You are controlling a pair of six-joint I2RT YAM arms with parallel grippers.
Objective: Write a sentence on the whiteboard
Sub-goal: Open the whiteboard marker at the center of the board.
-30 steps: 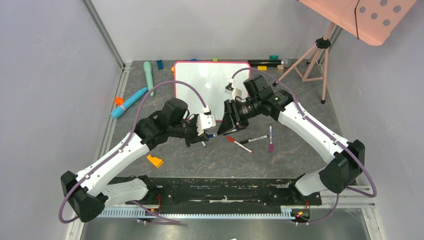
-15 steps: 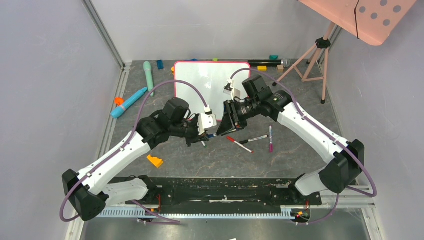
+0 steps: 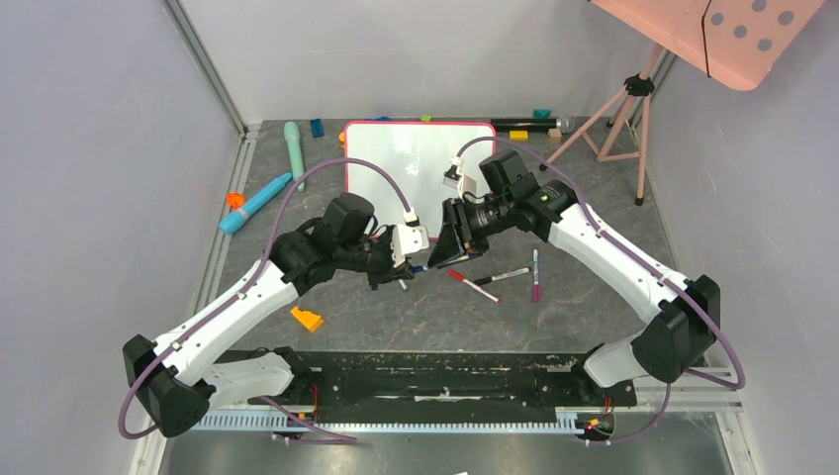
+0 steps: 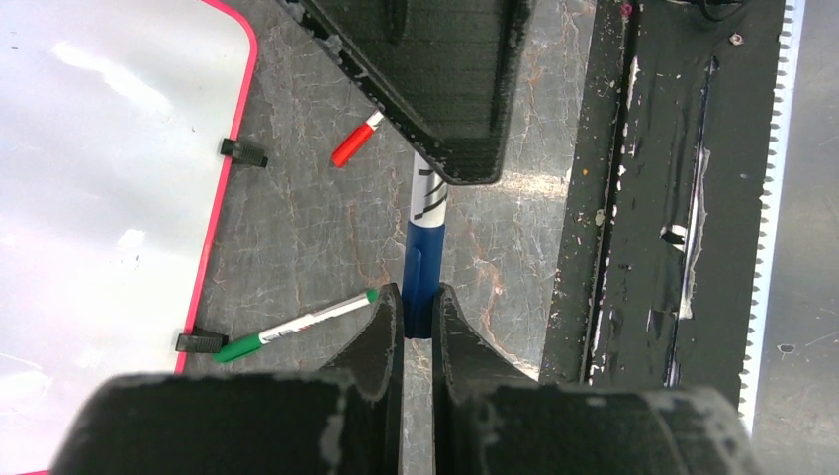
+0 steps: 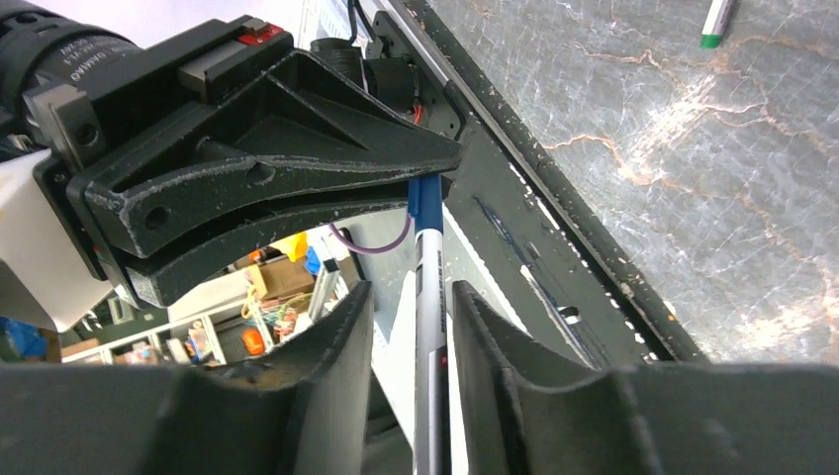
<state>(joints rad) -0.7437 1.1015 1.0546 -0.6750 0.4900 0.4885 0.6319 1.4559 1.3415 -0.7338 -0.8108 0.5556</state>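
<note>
The whiteboard (image 3: pixel 416 158) lies beyond the left pincer (image 3: pixel 405 273), which clamps a blue marker (image 4: pixel 423 259).

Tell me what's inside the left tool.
The left tool clamps the blue cap of a marker. The white barrel runs between the right tool's parted fingers. The nib is covered.
</note>
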